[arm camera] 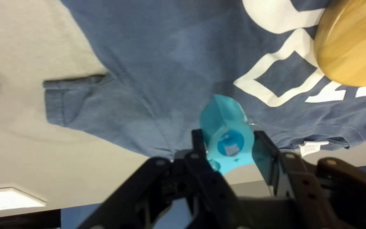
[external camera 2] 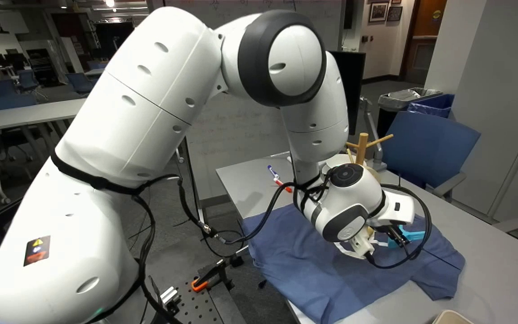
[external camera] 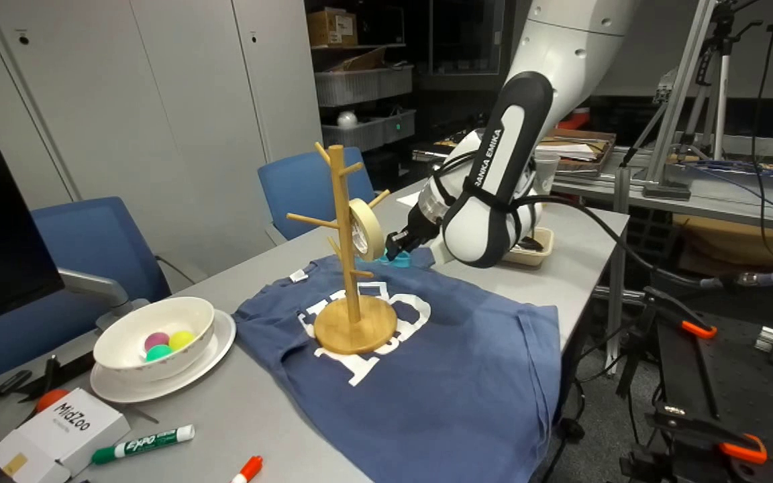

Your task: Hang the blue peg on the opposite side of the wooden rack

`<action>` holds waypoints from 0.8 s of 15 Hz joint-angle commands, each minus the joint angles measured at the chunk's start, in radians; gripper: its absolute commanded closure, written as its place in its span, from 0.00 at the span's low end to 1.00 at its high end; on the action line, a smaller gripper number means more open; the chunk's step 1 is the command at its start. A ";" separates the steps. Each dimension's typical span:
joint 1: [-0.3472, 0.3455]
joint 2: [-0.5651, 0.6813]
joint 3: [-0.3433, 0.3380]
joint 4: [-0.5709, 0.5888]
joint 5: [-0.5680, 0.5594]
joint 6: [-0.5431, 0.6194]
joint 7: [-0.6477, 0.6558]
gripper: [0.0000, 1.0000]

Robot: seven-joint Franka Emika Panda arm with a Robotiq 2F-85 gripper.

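The wooden rack (external camera: 351, 275) stands upright on the dark blue shirt, with a roll of masking tape (external camera: 376, 235) on one of its arms. In the wrist view the round base (arm camera: 354, 47) shows at the upper right. My gripper (arm camera: 229, 138) is shut on the blue peg (arm camera: 233, 117), a bright cyan piece with a round hole facing the camera. In an exterior view the gripper (external camera: 398, 247) is right of the rack, with the peg (external camera: 398, 259) partly behind its fingertips. In an exterior view the arm covers much of the rack (external camera 2: 361, 150); the peg (external camera 2: 412, 235) shows beside the wrist.
The blue shirt (external camera: 453, 382) spreads over the grey table. A white bowl (external camera: 188, 355) with several coloured balls sits on a plate. A box (external camera: 68, 429), a green marker (external camera: 145, 443) and a red marker (external camera: 248, 469) lie near it. Behind the wrist is a beige tray (external camera: 539, 253).
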 commanded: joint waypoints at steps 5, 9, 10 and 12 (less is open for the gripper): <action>-0.060 -0.303 0.041 -0.359 -0.014 -0.028 0.001 0.83; -0.139 -0.410 0.144 -0.488 -0.068 -0.092 0.068 0.83; -0.173 -0.425 0.187 -0.508 -0.095 -0.113 0.098 0.83; -0.242 -0.443 0.284 -0.539 -0.145 -0.154 0.161 0.83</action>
